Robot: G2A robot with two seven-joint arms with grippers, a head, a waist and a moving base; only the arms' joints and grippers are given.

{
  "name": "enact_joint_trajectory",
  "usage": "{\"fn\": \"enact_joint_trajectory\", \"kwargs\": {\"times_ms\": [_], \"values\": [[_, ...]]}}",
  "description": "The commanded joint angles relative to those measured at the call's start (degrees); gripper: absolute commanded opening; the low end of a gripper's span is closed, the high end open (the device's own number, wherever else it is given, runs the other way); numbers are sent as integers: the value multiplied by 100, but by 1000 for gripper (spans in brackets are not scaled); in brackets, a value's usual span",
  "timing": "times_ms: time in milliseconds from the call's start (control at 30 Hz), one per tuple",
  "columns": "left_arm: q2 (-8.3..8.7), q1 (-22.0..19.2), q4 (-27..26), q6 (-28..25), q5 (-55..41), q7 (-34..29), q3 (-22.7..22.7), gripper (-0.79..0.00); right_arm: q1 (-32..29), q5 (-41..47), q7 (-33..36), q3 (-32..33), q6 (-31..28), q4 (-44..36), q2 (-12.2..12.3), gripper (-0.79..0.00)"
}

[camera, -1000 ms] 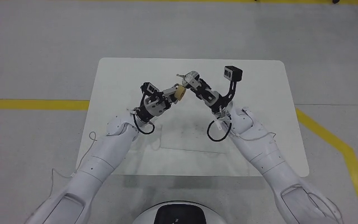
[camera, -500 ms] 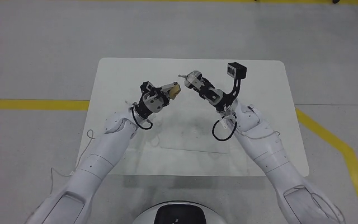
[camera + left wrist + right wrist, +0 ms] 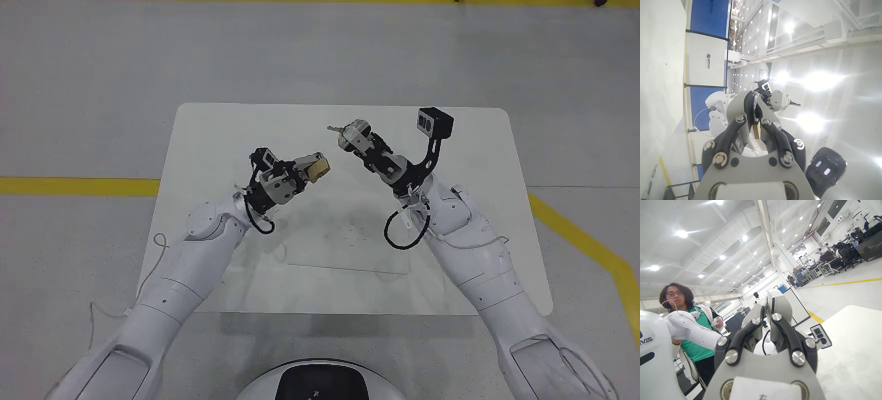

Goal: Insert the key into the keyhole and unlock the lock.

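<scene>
Above the white rectangular desk, the left pincer clamps a small brass padlock, held clear of the surface. To its right, the right pincer pinches a small grey metal key; key and padlock are near, not touching.

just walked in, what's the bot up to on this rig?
The left gripper is shut on a brass padlock, and the right gripper is shut on the key, whose blade sticks out past its fingertips. Both are held up over the white table. The key is not in the keyhole: the top view shows a clear gap between the key and the padlock, so insertion is not yet done.
</scene>
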Motion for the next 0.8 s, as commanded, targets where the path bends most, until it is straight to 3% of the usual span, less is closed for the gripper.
{"fn": "enact_joint_trajectory", "kwargs": {"times_ms": [0, 167, 400, 600, 667, 767], "values": [[-2, 126, -129, 170, -440, -94, -71, -785, 0, 0, 0, 0, 0, 0, 0, -785], [32, 303, -211, 793, -496, 79, -187, -785, -286, -2077, -470, 480, -109, -606, 69, -785], [121, 335, -684, 2293, -196, 782, -305, -785, -811, -4265, -559, 1040, -109, -1803, 287, -785], [202, 111, -1260, 3600, 400, 1297, -299, -785, -1206, -5633, -1327, 1379, -109, -2255, 493, -785], [235, 12, -1412, 3790, 822, 1334, -245, -785, -1321, -6000, -1724, 1629, -109, -2281, 545, -785], [249, -19, -1509, 3870, 1001, 1328, -217, -785, -1347, -6048, -1800, 1667, -109, -2280, 550, -785]]}}
